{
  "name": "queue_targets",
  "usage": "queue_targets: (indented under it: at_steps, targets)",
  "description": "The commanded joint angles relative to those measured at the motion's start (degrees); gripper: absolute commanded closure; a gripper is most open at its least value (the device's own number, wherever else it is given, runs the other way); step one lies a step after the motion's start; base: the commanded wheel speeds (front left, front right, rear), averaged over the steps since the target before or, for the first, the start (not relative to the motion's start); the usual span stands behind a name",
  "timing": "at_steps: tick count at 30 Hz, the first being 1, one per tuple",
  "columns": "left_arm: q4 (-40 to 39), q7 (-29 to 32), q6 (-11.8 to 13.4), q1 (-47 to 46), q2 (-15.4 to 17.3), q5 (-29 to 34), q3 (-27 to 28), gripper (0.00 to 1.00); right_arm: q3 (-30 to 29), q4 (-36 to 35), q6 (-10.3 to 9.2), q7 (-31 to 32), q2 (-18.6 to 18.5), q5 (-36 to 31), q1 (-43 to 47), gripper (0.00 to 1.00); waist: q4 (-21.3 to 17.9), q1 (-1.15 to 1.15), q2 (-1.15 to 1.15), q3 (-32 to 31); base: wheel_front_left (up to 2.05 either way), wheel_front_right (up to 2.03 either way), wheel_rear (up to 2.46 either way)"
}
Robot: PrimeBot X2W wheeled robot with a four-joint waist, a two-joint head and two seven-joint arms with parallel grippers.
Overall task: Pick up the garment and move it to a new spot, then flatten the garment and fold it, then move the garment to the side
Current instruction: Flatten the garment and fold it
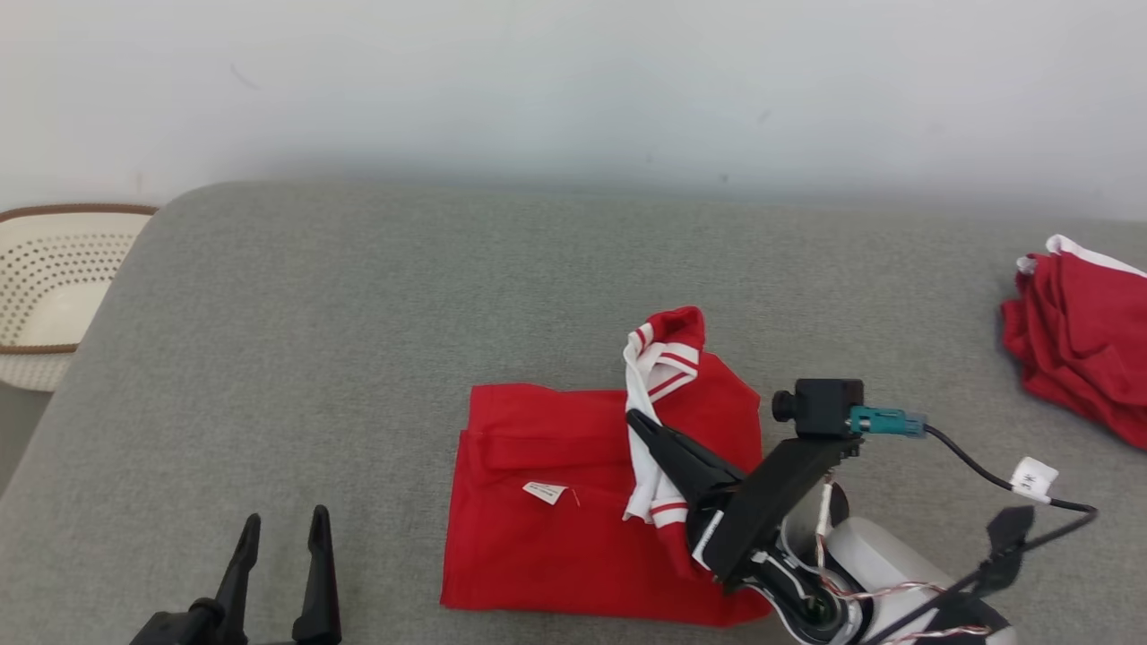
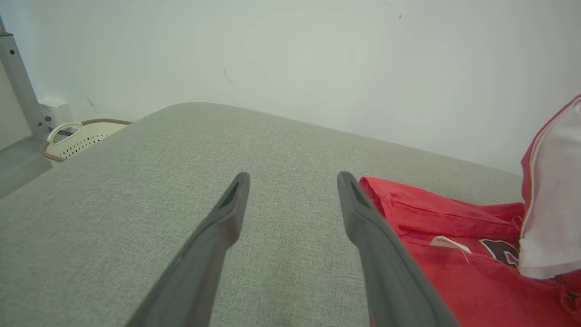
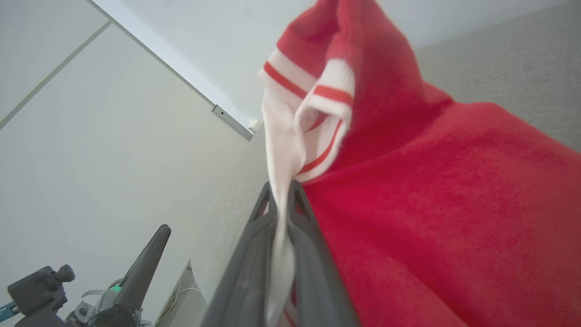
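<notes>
Pinching the white striped trim (image 1: 660, 374) of the red jersey (image 1: 538, 546) tight in the right gripper (image 1: 638, 421), holding that flap up over the flattened body mid-counter (image 1: 314, 313), probably for folding across. Parking the left gripper (image 1: 285, 520) wide open, empty, nearby, clear of the fold.

A cream perforated basket (image 1: 63, 260) with a brown rim is sitting just beside the grey surface's (image 1: 358, 313) left end. A red-and-white pile (image 1: 1080, 340) of cloth is lying at the surface's right edge, and a pale wall (image 1: 573, 81) is standing behind.
</notes>
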Motion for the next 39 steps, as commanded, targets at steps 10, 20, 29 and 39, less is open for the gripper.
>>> queue_targets:
  at_steps: [10, 20, 29, 39]
  targets:
    - [2.0, -0.5, -0.9, -1.9, -0.8, -0.1, -1.8, 0.0, 2.1, 9.1, 0.02, -0.4, 5.9, 0.9, -5.1, 1.0, 3.7, 0.0, 0.0, 0.8, 0.0, 0.0, 0.0]
    - [2.9, -0.5, -1.2, -3.3, -1.0, -0.5, -3.0, 0.0, 4.1, 17.4, 0.02, -1.8, 10.2, 1.3, -8.1, 1.0, 5.9, 0.0, 0.0, 2.1, 0.0, 0.0, 0.0]
    - [3.7, -0.4, -1.2, -4.5, -1.1, -1.8, -4.1, 0.0, 5.0, 25.0, 0.02, -3.9, 12.2, 2.9, -10.0, 1.0, 8.1, 0.0, 0.0, 3.1, 0.0, 0.0, 0.0]
    - [4.4, -0.4, -0.9, -5.1, -1.1, -2.3, -4.4, 0.0, 7.0, 27.6, 0.02, -5.1, 13.6, 6.2, -11.5, 0.0, 8.9, 0.0, 0.0, 3.2, 0.0, 0.0, 0.0]
